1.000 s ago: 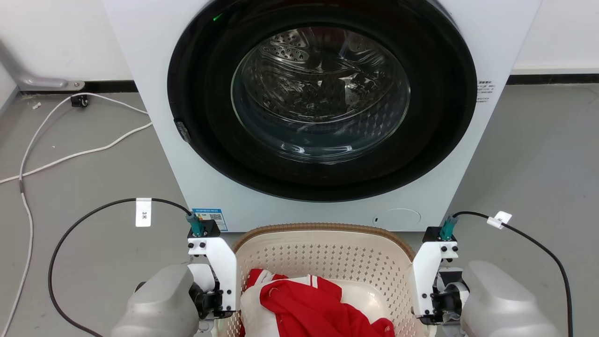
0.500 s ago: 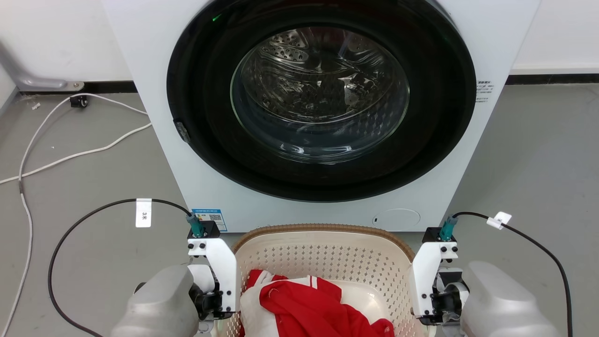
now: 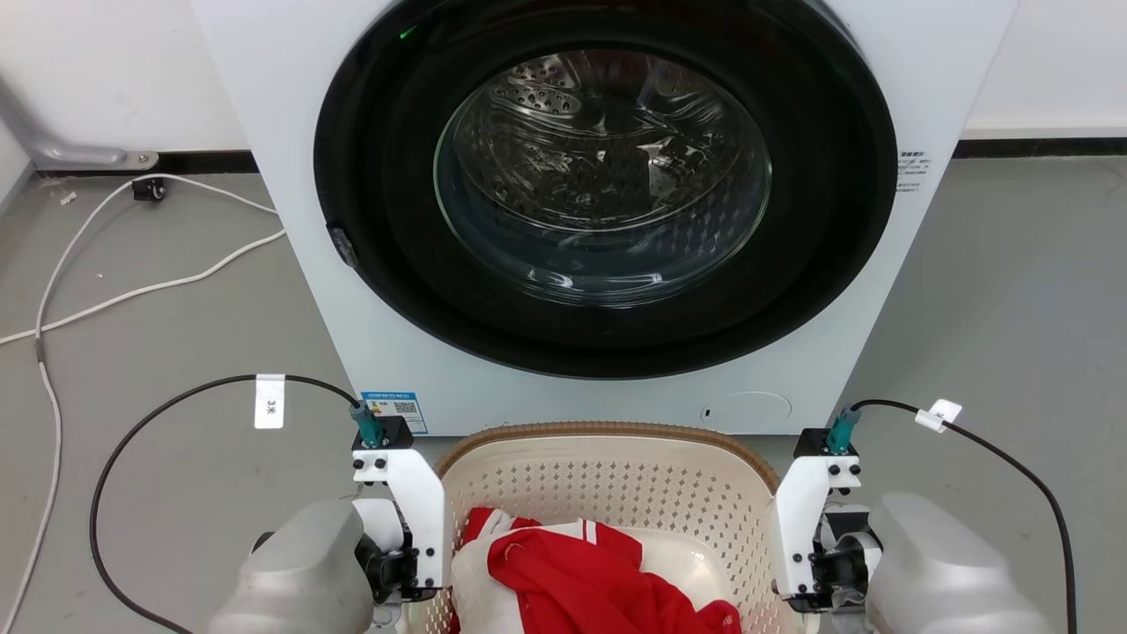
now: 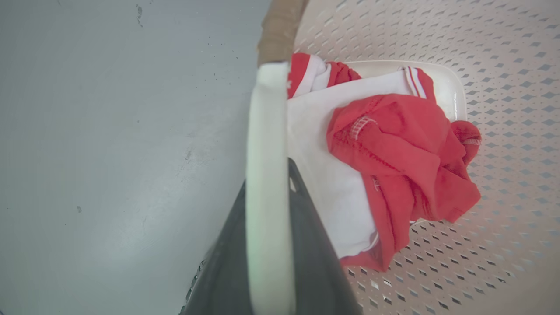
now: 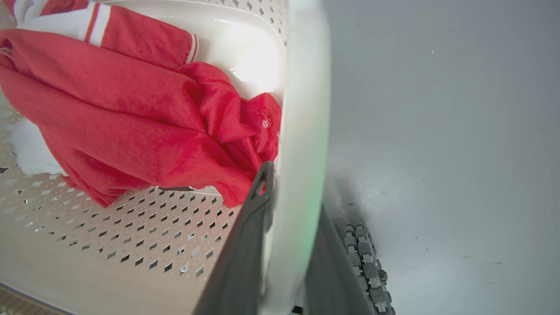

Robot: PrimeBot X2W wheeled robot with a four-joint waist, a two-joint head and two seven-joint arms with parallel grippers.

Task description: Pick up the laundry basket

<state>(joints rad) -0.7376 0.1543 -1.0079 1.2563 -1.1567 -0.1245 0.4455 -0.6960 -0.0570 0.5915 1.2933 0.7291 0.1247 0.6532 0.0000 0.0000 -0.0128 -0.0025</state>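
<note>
The cream laundry basket (image 3: 616, 480), with perforated walls and a brown woven-look rim, sits low in the middle of the head view, between my two wrists. Red and white clothes (image 3: 581, 572) lie inside it. My left gripper (image 4: 267, 188) is shut on the basket's white left handle (image 4: 266, 122), one dark finger inside the wall and one outside. In the right wrist view my right gripper (image 5: 297, 194) is shut the same way on the white right handle (image 5: 306, 100). In the head view the wrist mounts hide the fingers of both grippers.
A white washing machine (image 3: 370, 335) with a round dark glass door stands directly behind the basket. White cables (image 3: 132, 291) trail over the grey floor at the left. Black cables loop out from both wrists. Bare grey floor (image 5: 437, 131) lies on both outer sides.
</note>
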